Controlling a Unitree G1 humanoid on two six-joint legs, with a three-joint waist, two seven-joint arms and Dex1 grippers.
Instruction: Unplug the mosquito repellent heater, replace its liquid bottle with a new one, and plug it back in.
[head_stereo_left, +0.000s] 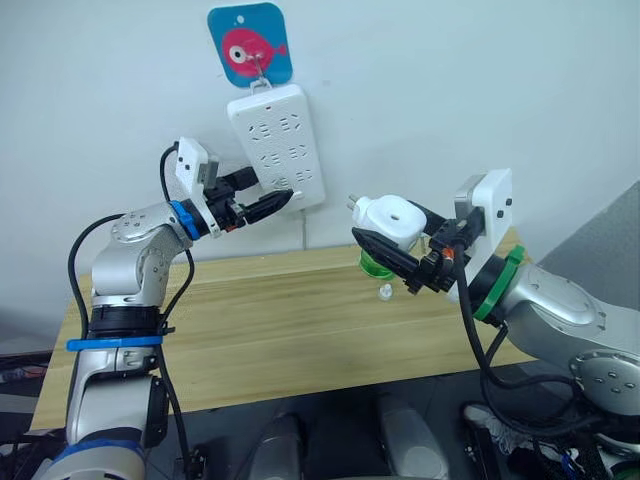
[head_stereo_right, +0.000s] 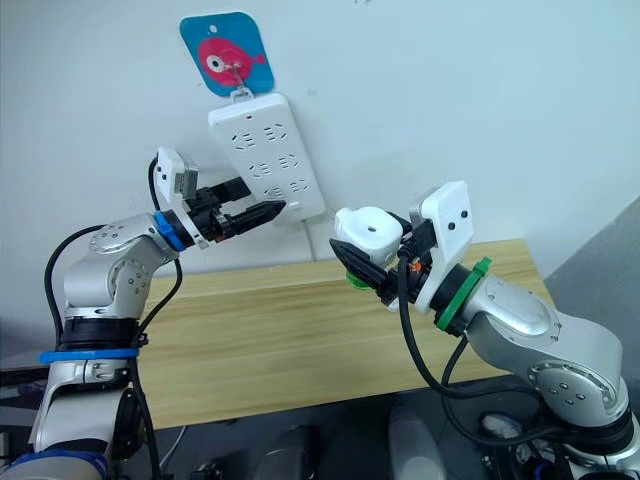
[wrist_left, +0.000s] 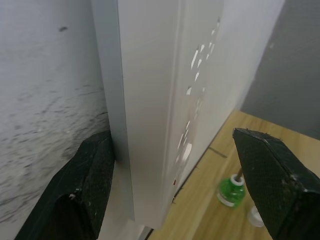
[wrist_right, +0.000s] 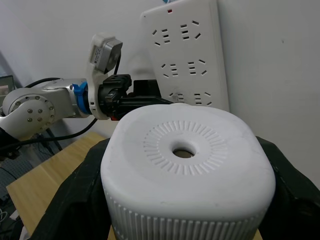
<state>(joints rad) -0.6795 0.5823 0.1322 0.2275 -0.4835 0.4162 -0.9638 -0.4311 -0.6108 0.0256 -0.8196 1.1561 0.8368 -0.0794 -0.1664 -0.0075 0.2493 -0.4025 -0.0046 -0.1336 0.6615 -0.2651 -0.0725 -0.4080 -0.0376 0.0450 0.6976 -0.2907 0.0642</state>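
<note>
The green bottle (head_stereo_left: 374, 262) stood largely hidden behind the mosquito repellent heater (head_stereo_left: 392, 222). The power strip (wrist_left: 155, 100) was cut off at the frame's top.

Head pair looks down over the table (head_stereo_left: 300, 320); the left wrist camera closely faces the power strip (wrist_right: 187, 60), the right one the white heater

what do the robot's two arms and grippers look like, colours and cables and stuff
Both arms are silver metal with black cables looping alongside. The left gripper has black fingers, a white wrist box and a blue ring; the right gripper has black fingers, a white wrist box and a green ring.
</note>
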